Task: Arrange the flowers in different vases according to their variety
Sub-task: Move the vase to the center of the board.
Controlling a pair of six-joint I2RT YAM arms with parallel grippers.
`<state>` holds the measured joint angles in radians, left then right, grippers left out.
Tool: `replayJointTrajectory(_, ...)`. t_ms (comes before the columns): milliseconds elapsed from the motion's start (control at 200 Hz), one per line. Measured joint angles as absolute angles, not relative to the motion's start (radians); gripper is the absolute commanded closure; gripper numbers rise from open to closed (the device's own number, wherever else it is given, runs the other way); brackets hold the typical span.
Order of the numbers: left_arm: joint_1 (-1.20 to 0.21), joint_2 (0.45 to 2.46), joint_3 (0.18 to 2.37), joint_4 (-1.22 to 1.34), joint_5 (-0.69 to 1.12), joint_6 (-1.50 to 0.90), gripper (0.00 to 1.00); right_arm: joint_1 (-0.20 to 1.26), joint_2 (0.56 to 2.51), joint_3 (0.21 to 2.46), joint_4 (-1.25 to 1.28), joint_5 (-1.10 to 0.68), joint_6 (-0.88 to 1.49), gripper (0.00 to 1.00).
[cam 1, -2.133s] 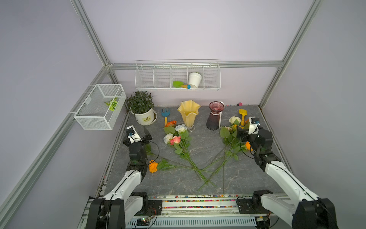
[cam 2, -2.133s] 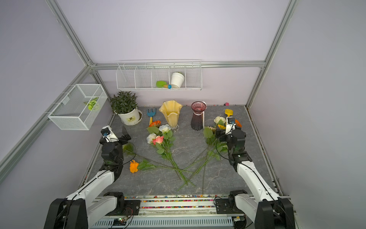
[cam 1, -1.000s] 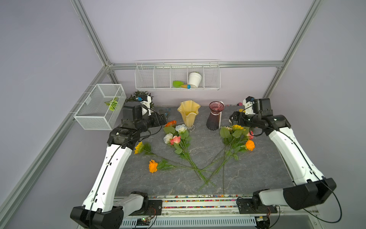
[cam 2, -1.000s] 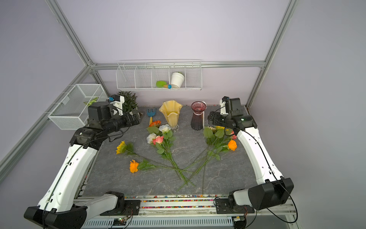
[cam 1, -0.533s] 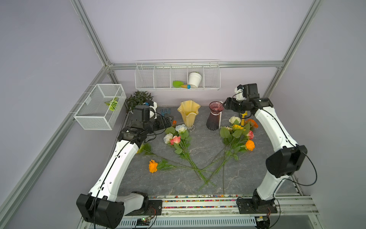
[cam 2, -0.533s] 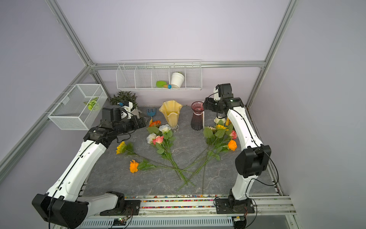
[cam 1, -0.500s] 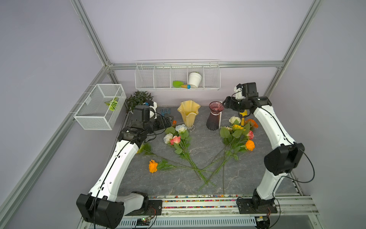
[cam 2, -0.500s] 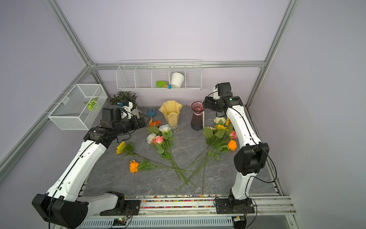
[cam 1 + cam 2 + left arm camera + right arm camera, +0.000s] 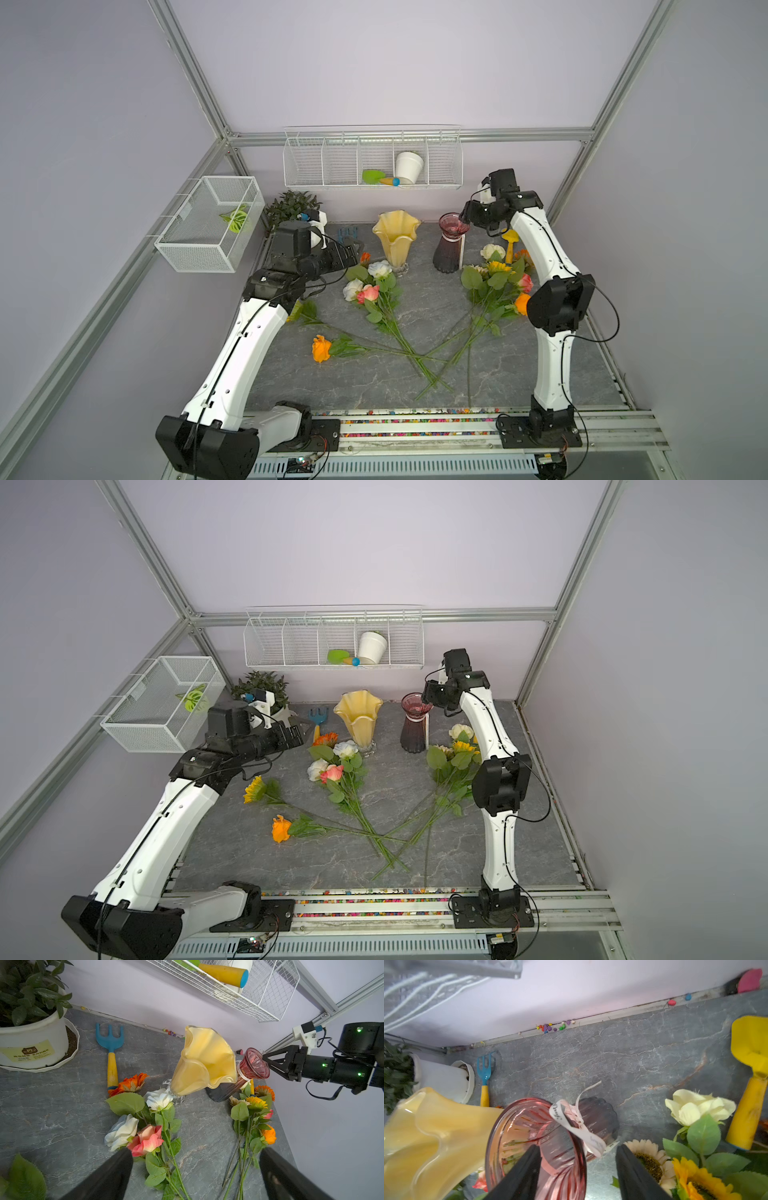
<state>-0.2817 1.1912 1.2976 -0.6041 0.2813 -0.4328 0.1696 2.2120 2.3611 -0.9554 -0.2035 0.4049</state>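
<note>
Both vases stand upright at the back: the yellow vase (image 9: pixel 395 237) (image 9: pixel 204 1061) and, to its right, the purple vase (image 9: pixel 451 245) (image 9: pixel 542 1136), which has a paper ribbon round its neck. My right gripper (image 9: pixel 465 218) (image 9: pixel 577 1147) straddles the purple rim, one finger inside the mouth and one outside, jaws apart. Flowers lie flat on the table: a rose bunch (image 9: pixel 370 286) (image 9: pixel 145 1138), a mixed bunch (image 9: pixel 498 274) on the right, an orange rose (image 9: pixel 321 348) and a yellow sunflower (image 9: pixel 253 789). My left gripper (image 9: pixel 305 729) (image 9: pixel 195 1151) hangs wide open and empty above the rose bunch.
A potted plant (image 9: pixel 291 205) stands at the back left, with a blue rake (image 9: pixel 318 719) and an orange-red bloom (image 9: pixel 326 738) beside it. A yellow shovel (image 9: pixel 509 243) lies at the back right. A wire shelf (image 9: pixel 372 158) hangs on the back wall, a wire basket (image 9: pixel 210 222) on the left.
Both arms rose from low folded poses and reached toward the back. The right gripper came over the purple vase's rim and its jaws narrowed. The left gripper stayed wide open.
</note>
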Motion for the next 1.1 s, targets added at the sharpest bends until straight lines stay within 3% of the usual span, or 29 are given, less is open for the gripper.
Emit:
replayJointTrajectory(230,-0.282,1.157,1.298,-0.636,0.281,-0.424,0.00,0.169,2.248,2.411,-1.019,-0.229,0.404,0.47)
replayJointTrajectory(410,-0.282,1.156,1.296,-0.656,0.281,-0.417,0.00,0.168,2.278,2.457,-1.057,-0.266,0.408,0.59)
replayJointTrajectory(655,-0.282,1.150,1.285,-0.665,0.281,-0.410,0.00,0.168,2.317,2.503,-1.088,-0.301,0.423,0.68)
replayJointTrajectory(750,-0.282,1.149,1.285,-0.665,0.281,-0.408,0.00,0.168,2.327,2.503,-1.093,-0.308,0.426,0.78)
replayJointTrajectory(870,-0.282,1.148,1.285,-0.665,0.281,-0.406,0.00,0.164,2.334,2.508,-1.105,-0.326,0.445,1.00)
replayJointTrajectory(1100,-0.282,1.148,1.284,-0.665,0.281,-0.406,0.00,0.162,2.334,2.513,-1.118,-0.331,0.448,1.00)
